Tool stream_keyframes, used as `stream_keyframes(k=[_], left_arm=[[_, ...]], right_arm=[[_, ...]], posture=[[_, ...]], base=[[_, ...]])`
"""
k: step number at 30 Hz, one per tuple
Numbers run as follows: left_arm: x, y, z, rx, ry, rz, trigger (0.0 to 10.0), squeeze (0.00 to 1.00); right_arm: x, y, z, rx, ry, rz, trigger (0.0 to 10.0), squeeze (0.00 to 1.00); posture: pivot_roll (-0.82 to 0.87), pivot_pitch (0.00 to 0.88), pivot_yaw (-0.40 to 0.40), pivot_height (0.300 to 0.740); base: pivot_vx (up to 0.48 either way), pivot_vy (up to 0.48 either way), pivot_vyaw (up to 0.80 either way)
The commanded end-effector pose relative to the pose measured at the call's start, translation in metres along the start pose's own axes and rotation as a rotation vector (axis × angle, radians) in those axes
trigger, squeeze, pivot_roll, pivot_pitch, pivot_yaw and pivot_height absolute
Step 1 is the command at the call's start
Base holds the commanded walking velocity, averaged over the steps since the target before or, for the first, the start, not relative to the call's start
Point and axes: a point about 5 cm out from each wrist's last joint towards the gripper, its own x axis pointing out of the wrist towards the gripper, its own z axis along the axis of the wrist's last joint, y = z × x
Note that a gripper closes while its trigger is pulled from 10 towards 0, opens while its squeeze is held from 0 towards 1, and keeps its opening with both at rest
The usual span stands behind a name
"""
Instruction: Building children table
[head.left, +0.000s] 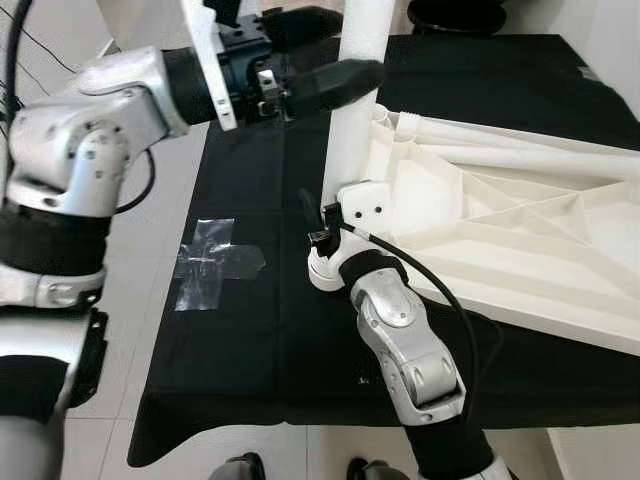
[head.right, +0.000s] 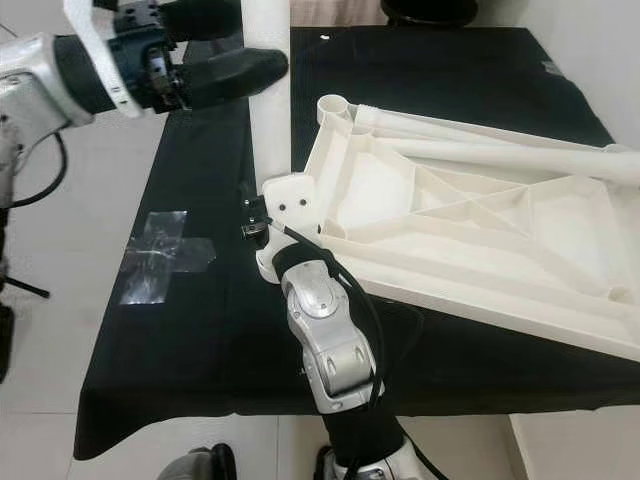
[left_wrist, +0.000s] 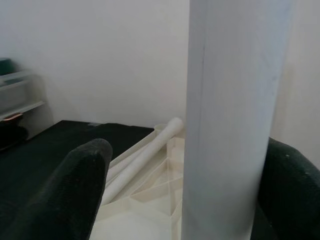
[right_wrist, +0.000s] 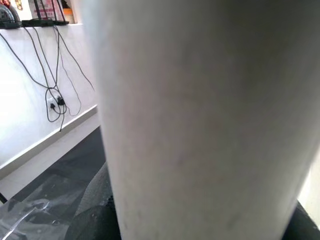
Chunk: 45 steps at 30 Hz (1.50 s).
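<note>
Table leg (head.left: 352, 120): a white tube standing upright at the near-left corner of the tabletop, held by the right gripper only.
Left fingers (head.left: 335, 82): long and black, set on either side of the leg high up; in the left wrist view one finger (left_wrist: 75, 190) shows on one flank and the other on the opposite flank, open wider than the tube, with a clear gap on one side.
Left gripper (head.left: 345, 70): open around the upper part of the leg from the robot's left side, arm stretched across above the cloth.
Right fingers: hidden behind the wrist and the leg's foot; I cannot tell how wide they stand, though the right wrist view has the tube pressed right up to the camera.
Right gripper (head.left: 335, 235): down low at the base of the leg, just beside the corner socket.
Corner socket (head.left: 368, 200): round and white, where the leg meets the tabletop.
Tabletop (head.left: 520, 240): white, ribbed underside up, lying on the black cloth (head.left: 260, 330); loose legs (head.left: 520, 155) lie across it farther back.
Tape cross (head.left: 205, 262): clear tape on the cloth, well apart from the work.
Step in hand: likely seating the first leg in its corner socket.
Next move: probably pressing or twisting the leg straight down while keeping it upright; a tilt could jam it in the socket.
</note>
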Motion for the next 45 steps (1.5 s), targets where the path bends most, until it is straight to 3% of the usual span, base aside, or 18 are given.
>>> stream_keyframes(k=[1,6,16,17,18,19,27,28,29,30,35,36,39,41,45], left_arm=[[0.009,-0.003,0.0,0.014,0.0,-0.039,0.0,0.0],[0.022,-0.006,-0.004,0.013,0.003,-0.098,0.0,0.0],[0.019,-0.004,-0.003,0.036,0.024,-0.094,0.0,0.0],[0.018,-0.005,-0.002,0.037,0.024,-0.094,0.0,0.0],[0.018,-0.005,-0.002,0.037,0.024,-0.094,0.0,0.0],[0.017,-0.005,-0.001,0.038,0.022,-0.096,0.0,0.0],[0.016,-0.007,-0.001,0.035,0.019,-0.096,0.0,0.0],[0.016,-0.009,-0.002,0.031,0.018,-0.099,0.0,0.0],[0.017,-0.01,-0.002,0.028,0.018,-0.101,0.0,0.0],[0.017,-0.011,-0.003,0.024,0.016,-0.102,0.0,0.0],[0.016,-0.012,-0.002,0.018,0.014,-0.105,0.0,0.0],[0.015,-0.013,-0.002,0.012,0.009,-0.105,0.0,0.0],[0.015,-0.013,-0.002,0.01,0.008,-0.105,0.0,0.0],[0.013,-0.014,-0.001,0.003,-0.002,-0.101,0.0,0.0],[0.012,-0.015,-0.001,-0.005,-0.01,-0.094,0.0,0.0]], right_arm=[[-0.003,0.01,-0.019,0.033,0.089,0.036,10.0,0.0],[-0.002,0.01,-0.017,0.036,0.084,0.032,10.0,0.0],[0.006,-0.001,-0.013,0.013,0.086,0.081,10.0,0.0],[0.009,-0.006,-0.008,0.002,0.071,0.1,10.0,0.79],[0.009,-0.006,-0.008,0.002,0.071,0.1,10.0,0.79],[0.014,-0.011,0.003,0.029,0.031,0.191,10.0,1.0],[0.023,-0.024,0.018,0.032,-0.023,0.324,10.0,1.0],[0.031,-0.034,0.024,0.007,-0.029,0.424,10.0,0.14],[0.035,-0.042,0.029,-0.01,-0.033,0.492,10.0,0.14],[0.039,-0.049,0.034,-0.01,-0.033,0.568,10.0,0.0],[0.051,-0.056,0.038,-0.035,-0.002,0.685,10.0,0.0],[0.053,-0.054,0.038,0.013,0.026,0.81,10.0,0.0],[0.053,-0.053,0.038,0.029,0.031,0.841,10.0,0.0],[0.054,-0.05,0.038,0.045,0.043,0.958,10.0,0.0],[0.058,-0.046,0.035,0.076,0.071,1.056,10.0,0.0]], posture=[[0.04,0.205,0.015,0.74],[0.03,0.215,0.022,0.74],[0.04,0.227,0.019,0.74],[0.04,0.227,0.017,0.74],[0.04,0.227,0.017,0.74],[0.03,0.229,0.014,0.74],[0.04,0.23,0.007,0.74],[0.04,0.232,0.002,0.74],[0.04,0.234,0.003,0.74],[0.04,0.237,0.002,0.74],[0.05,0.244,0.0,0.74],[0.04,0.247,0.001,0.74],[0.04,0.249,-0.001,0.74],[0.05,0.258,-0.01,0.74],[0.04,0.265,-0.016,0.74]], base=[[0.0,0.0,0.0],[0.0,0.0,0.0],[0.0,0.0,0.0],[0.0,0.0,0.0],[0.0,0.0,0.0],[0.0,0.0,0.0],[0.0,0.0,0.0],[0.0,0.0,0.0],[0.0,0.0,0.0],[0.0,0.0,0.0],[0.0,0.0,0.0],[0.0,0.0,0.0],[0.0,0.0,0.0],[0.0,0.0,0.0],[0.0,0.0,0.0]])
